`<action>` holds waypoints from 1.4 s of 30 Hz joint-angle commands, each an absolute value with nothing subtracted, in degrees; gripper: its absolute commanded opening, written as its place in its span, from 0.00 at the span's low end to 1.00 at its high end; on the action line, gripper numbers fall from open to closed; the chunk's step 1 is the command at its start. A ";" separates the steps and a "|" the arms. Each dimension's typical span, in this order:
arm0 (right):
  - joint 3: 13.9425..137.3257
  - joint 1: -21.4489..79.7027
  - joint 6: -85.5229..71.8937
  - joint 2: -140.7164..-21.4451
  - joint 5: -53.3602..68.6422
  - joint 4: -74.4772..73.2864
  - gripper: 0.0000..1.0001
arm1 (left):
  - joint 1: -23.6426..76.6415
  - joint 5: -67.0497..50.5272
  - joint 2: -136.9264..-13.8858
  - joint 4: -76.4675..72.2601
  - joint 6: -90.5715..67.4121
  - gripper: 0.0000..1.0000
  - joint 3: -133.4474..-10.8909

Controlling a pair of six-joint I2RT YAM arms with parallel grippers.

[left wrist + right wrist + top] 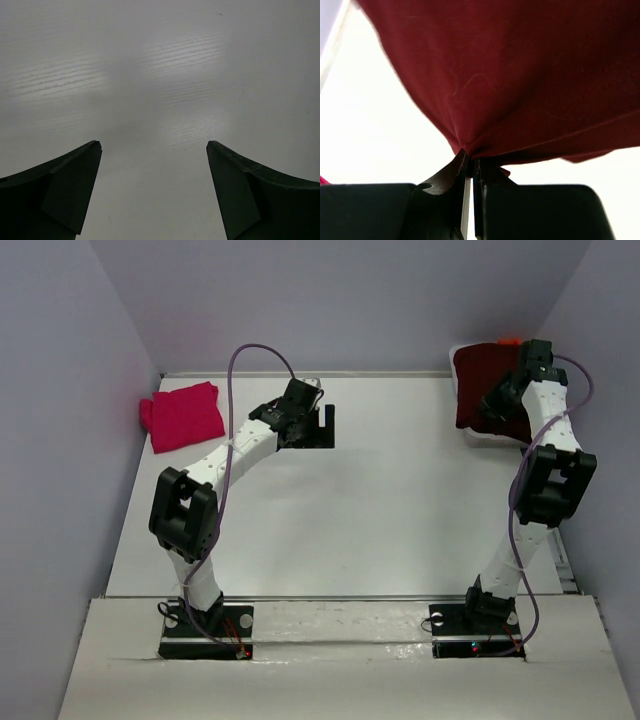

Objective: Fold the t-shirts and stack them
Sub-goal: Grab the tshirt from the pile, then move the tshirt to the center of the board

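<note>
A dark maroon t-shirt (476,375) lies bunched at the table's far right corner. My right gripper (492,406) is down on it and shut on a pinched fold of the cloth. In the right wrist view the maroon t-shirt (520,75) fills the top, drawn into a peak between the closed tips of the right gripper (472,160). A folded magenta-pink t-shirt (183,416) rests at the far left. My left gripper (323,426) hovers over the bare table to the right of it, open. In the left wrist view the left gripper (154,146) holds nothing.
A sliver of orange cloth (511,341) shows behind the maroon t-shirt. A pale tray edge (478,440) pokes out under that shirt. Grey walls close the white table (400,510) on three sides.
</note>
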State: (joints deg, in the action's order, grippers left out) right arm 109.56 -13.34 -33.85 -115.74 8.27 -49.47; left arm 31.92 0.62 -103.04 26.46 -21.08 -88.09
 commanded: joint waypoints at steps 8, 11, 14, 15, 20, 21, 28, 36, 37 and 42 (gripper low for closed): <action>113.91 2.69 -26.28 -91.25 9.16 -59.49 0.07 | 32.26 0.26 -103.27 26.28 -21.36 0.99 -90.00; 107.51 5.71 -26.71 -82.20 10.01 -56.88 0.07 | 32.26 0.44 -102.57 25.76 -21.88 0.99 -88.60; 101.71 5.71 -28.47 -72.79 14.92 -54.06 0.07 | 32.26 2.36 -101.08 25.49 -22.50 0.99 -87.54; 98.64 6.23 -28.74 -70.86 16.42 -53.79 0.07 | 32.26 3.07 -100.38 25.49 -23.11 0.99 -87.28; 89.75 6.24 -27.86 -63.29 13.92 -57.55 0.07 | 32.26 4.22 -98.00 23.74 -24.61 0.99 -85.43; 88.87 6.24 -27.51 -63.11 13.45 -58.35 0.07 | 32.26 4.04 -97.74 23.73 -24.87 0.99 -85.43; 90.87 6.24 -23.39 -62.22 17.91 -58.70 0.07 | 32.78 4.22 -97.74 23.99 -25.40 0.99 -84.90; 89.13 9.04 -19.43 -68.63 26.10 -60.90 0.07 | 33.31 6.94 -95.37 22.76 -26.63 0.99 -81.04; 88.60 10.44 -19.60 -70.64 25.84 -61.08 0.07 | 33.31 7.47 -95.01 22.50 -26.80 0.99 -80.60; 89.29 23.62 -21.80 -77.07 19.08 -57.83 0.07 | 33.31 12.03 -91.59 21.01 -27.51 0.99 -79.01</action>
